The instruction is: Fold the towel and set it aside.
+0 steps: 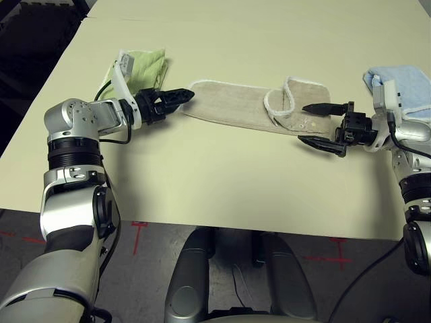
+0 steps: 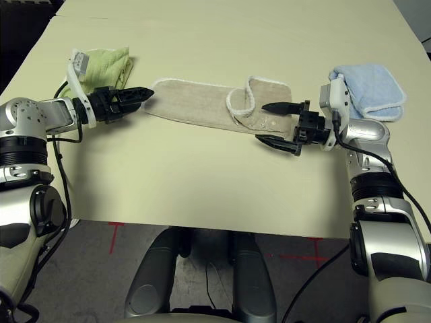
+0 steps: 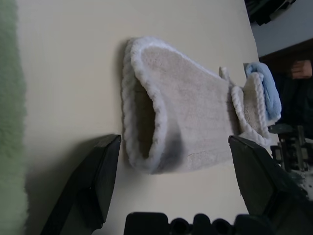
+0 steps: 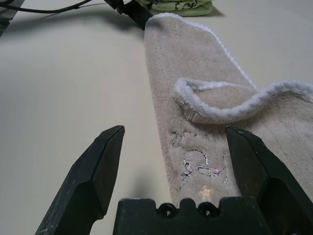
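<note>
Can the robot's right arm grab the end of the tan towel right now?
Probably yes. The right pincer is open, right at the towel's near end, and nothing lies between them.

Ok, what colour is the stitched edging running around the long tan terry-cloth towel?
White, on the long tan terry-cloth towel; clearest in the left wrist view.

The towel (image 1: 239, 104) is lying flat on the counter (image 1: 202, 182) as a long, narrow beige band of terry cloth, running across from the robot's left to its right and slanting slightly nearer toward the right. White stitched edging is tracing its rim. Toward the right end a flap is curling back over the top, its white border forming a loop. The left end is showing two layers gaping open. Pale stitched marks are showing near the right end.
</note>
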Controlling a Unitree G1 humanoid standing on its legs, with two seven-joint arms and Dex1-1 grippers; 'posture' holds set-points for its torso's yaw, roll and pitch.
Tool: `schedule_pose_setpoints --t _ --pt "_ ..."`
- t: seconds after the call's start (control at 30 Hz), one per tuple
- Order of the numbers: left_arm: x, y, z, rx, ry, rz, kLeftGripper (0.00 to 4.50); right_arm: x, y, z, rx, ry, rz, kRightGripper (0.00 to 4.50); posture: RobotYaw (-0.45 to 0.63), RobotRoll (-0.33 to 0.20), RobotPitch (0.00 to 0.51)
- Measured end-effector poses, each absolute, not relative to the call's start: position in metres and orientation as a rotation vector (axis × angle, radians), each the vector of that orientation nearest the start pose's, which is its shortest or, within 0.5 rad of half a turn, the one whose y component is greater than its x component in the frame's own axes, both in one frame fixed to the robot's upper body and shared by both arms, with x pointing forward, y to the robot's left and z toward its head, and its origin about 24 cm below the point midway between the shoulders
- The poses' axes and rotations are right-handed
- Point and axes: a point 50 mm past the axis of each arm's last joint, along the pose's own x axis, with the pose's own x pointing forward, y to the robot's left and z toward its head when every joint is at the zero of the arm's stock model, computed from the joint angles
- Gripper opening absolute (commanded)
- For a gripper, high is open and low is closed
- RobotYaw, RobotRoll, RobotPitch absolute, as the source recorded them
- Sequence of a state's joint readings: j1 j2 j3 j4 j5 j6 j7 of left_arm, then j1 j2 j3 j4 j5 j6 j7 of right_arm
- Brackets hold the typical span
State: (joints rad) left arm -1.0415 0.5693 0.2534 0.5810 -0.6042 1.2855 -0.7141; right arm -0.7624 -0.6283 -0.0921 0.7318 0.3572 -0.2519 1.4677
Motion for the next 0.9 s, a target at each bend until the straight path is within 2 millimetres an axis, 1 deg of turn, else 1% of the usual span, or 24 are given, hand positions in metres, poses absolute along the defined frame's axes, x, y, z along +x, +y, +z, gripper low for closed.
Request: schedule_pose_setpoints --t 0.07,0.2,0.4,0.47,0.6,0.67,0.9 --pt "0.352 0.213 0.216 -0.527 0.546 -0.747 4.5 0.333 -0.244 0.179 -0.396 -0.199 1.187 4.46 0.05 0.0 0.337" --pt "0.348 0.226 0.221 -0.507 0.547 -0.718 4.5 0.333 -0.244 0.179 -0.396 -0.2 1.186 4.46 0.05 0.0 0.336" --pt "0.346 0.228 0.22 -0.513 0.568 -0.727 4.5 0.333 -0.244 0.179 -0.399 -0.2 1.184 4.46 0.05 0.0 0.338" --pt "0.347 0.224 0.219 -0.525 0.571 -0.738 4.5 0.333 -0.243 0.179 -0.401 -0.199 1.184 4.46 0.05 0.0 0.339" --pt "0.349 0.209 0.214 -0.579 0.584 -0.785 4.5 0.334 -0.243 0.18 -0.403 -0.199 1.183 4.46 0.05 0.0 0.339" --pt "0.35 0.205 0.212 -0.596 0.585 -0.796 4.5 0.334 -0.243 0.18 -0.403 -0.2 1.183 4.46 0.04 0.0 0.34" --pt "0.358 0.199 0.212 -0.62 0.544 -0.766 4.5 0.334 -0.243 0.18 -0.403 -0.2 1.18 4.46 0.03 0.0 0.341"
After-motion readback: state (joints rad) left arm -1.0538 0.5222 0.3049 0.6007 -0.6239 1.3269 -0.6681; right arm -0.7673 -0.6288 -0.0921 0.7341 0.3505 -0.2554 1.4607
